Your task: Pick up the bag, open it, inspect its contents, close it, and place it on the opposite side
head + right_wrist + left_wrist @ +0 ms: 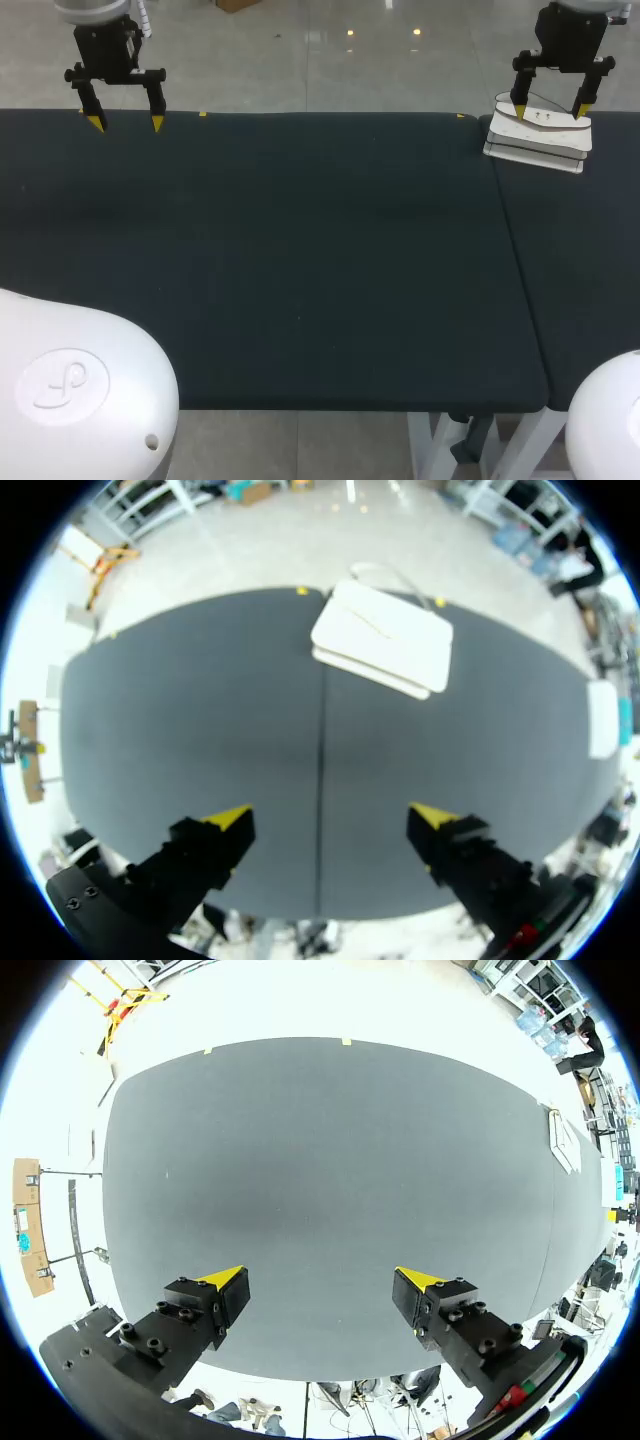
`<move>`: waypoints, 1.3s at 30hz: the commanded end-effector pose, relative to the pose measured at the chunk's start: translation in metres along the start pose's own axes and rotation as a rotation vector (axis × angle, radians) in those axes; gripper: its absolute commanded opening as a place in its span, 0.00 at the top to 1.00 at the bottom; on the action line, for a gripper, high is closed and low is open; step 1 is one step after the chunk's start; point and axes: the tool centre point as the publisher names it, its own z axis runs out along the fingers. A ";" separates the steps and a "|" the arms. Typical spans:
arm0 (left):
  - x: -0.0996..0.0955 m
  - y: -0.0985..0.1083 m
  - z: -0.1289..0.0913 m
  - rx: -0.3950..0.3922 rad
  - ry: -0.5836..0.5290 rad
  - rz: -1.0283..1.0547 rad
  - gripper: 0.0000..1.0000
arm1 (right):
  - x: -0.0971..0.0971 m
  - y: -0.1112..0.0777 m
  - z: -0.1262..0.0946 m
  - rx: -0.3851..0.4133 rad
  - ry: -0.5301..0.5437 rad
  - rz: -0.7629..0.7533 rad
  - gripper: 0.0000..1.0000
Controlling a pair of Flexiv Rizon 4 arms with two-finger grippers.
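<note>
Here's my right pincer (pixel 549 111), up at the far right corner of the table (pixel 300 250), fingers spread wide apart with nothing between them. The bag (pixel 540 135) is right there: white, flat, lying at the far edge of the dark tabletop, just beside the seam where the two table sections meet. From the head camera my two yellow tips line up over the bag's far part, one toward each side. The right wrist camera tells it more clearly: the bag (pixel 385 640) lies ahead of the right pincer (pixel 330 815), apart from both fingers, with bare tabletop between us and the seam running straight out between my fingers toward the bag's edge. A thin handle (pixel 380 575) loops out at the bag's far end. Over on the other side, my left pincer (pixel 126 123) hangs above the far left corner, also spread wide and holding nothing. Through the left wrist camera the left pincer (pixel 320 1280) has only dark tabletop ahead, and the bag (pixel 562 1140) is a small pale shape well away across the table.
</note>
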 end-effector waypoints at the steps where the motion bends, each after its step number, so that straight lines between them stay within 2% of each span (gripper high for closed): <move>1: 0.000 0.000 0.000 0.000 -0.001 0.000 0.00 | 0.000 0.000 -0.001 0.003 -0.001 0.000 0.00; 15: 0.000 0.000 0.000 0.000 -0.001 0.000 0.00 | 0.000 0.000 -0.001 0.003 -0.001 0.000 0.00; 17: 0.006 0.003 -0.002 0.032 -0.031 0.070 0.00 | 0.000 0.000 0.000 0.005 0.000 -0.009 0.00; 23: 0.017 0.011 0.002 0.127 -0.004 0.298 0.00 | -0.014 0.002 0.004 0.000 0.007 -0.047 0.00; 29: 0.031 0.025 0.013 0.217 0.056 0.565 0.00 | -0.044 0.006 0.017 -0.016 0.034 -0.046 0.00; 34: 0.044 0.039 0.024 0.331 0.117 0.794 0.00 | -0.067 0.009 0.033 -0.036 0.107 -0.022 0.00; 39: 0.058 0.050 0.034 0.434 0.194 1.065 0.00 | -0.084 0.013 0.046 -0.050 0.129 0.017 0.00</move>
